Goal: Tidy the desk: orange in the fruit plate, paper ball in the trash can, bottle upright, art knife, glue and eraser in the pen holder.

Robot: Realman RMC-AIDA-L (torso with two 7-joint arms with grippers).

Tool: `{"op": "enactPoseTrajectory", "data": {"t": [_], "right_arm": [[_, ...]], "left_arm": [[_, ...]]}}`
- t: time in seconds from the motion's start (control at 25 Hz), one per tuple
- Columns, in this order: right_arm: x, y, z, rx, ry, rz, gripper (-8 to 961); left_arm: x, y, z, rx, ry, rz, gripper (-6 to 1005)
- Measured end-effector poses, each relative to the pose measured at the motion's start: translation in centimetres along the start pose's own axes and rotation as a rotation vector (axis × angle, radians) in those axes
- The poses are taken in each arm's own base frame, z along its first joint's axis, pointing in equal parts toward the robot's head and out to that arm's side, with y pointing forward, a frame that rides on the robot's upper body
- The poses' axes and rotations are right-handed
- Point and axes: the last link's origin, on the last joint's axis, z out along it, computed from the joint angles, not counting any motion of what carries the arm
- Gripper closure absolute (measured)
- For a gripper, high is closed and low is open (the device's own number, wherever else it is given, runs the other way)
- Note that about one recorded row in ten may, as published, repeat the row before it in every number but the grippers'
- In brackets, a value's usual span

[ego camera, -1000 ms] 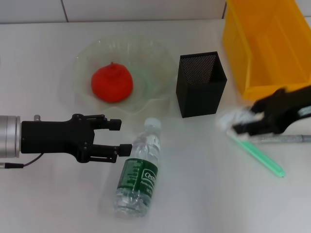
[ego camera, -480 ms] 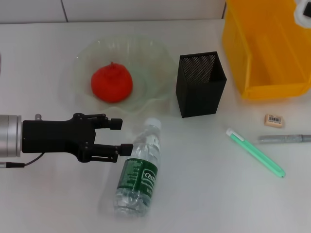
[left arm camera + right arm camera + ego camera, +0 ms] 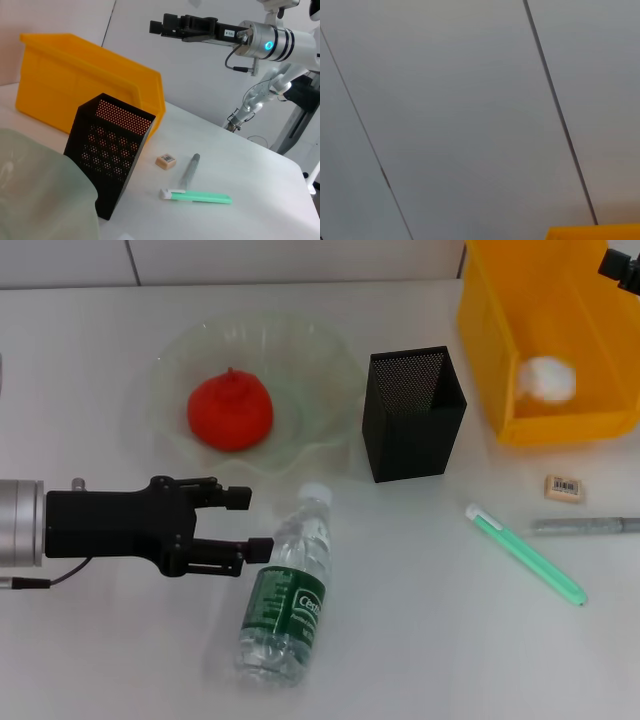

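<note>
Now lying in the yellow trash can (image 3: 560,330), paper ball (image 3: 547,378) dropped since a second ago; right pincer (image 3: 172,26) raised above the far right, grip unreadable. Left pincer (image 3: 243,523) spread beside the toppled bottle (image 3: 285,590), centre-near. Best clasped at the neck, tilted upright slowly.

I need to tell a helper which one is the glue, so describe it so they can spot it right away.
Start at the yellow trash can. On the table just in front of it lie three small things. The glue is the slanted translucent green stick with a white tip, unlike the grey art knife or beige eraser.
</note>
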Motion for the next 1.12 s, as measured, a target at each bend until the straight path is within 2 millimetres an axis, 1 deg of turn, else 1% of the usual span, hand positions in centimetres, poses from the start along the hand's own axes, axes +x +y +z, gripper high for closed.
{"op": "enactPoseTrajectory", "data": {"t": [0.08, 0.2, 0.28, 0.36, 0.4, 0.44, 0.48, 0.56, 0.68, 0.8, 0.88, 1.0, 1.12], "right_arm": [[0.1, 0.1, -0.2, -0.006, 0.003, 0.002, 223], [-0.1, 0.9, -0.9, -0.067, 0.003, -0.01, 222], [-0.6, 2.0, -1.8, -0.163, 0.015, -0.038, 222], [-1.0, 3.1, -3.0, -0.274, 0.073, -0.056, 222], [-1.1, 3.7, -3.8, -0.344, 0.132, -0.059, 222], [-1.1, 3.9, -4.1, -0.376, 0.163, -0.06, 222], [-0.9, 4.6, -5.0, -0.453, 0.232, -0.059, 222], [-0.4, 5.7, -6.0, -0.559, 0.312, -0.063, 222], [1.1, 6.2, -7.2, -0.616, 0.391, -0.068, 222], [3.1, 6.1, -7.6, -0.609, 0.452, -0.041, 223], [4.1, 5.9, -7.6, -0.605, 0.463, -0.021, 223], [5.1, 5.8, -7.4, -0.591, 0.459, 0.001, 223], [5.7, 5.5, -7.3, -0.568, 0.471, 0.013, 223]], "left_arm": [[0.0, 0.0, 0.0, 0.0, 0.0, -0.002, 171], [0.0, 0.0, 0.0, 0.0, 0.001, -0.004, 171], [0.0, 0.0, -0.1, 0.0, 0.001, -0.01, 171], [0.2, -0.1, -0.2, 0.001, 0.002, -0.018, 171], [0.3, -0.1, -0.3, 0.005, 0.005, -0.025, 171], [0.3, -0.2, -0.4, 0.008, 0.007, -0.029, 171], [0.4, -0.3, -0.5, 0.014, 0.011, -0.039, 171], [0.7, -0.5, -0.8, 0.025, 0.017, -0.06, 171], [1.2, -0.8, -1.1, 0.047, 0.014, -0.102, 171], [2.3, -1.4, -1.2, 0.078, -0.019, -0.188, 171], [3.7, -1.7, -1.0, 0.111, -0.083, -0.271, 171], [5.8, -1.8, -0.4, 0.18, -0.181, -0.371, 171], [8.2, -1.4, 0.6, 0.259, -0.293, -0.475, 170]]}}
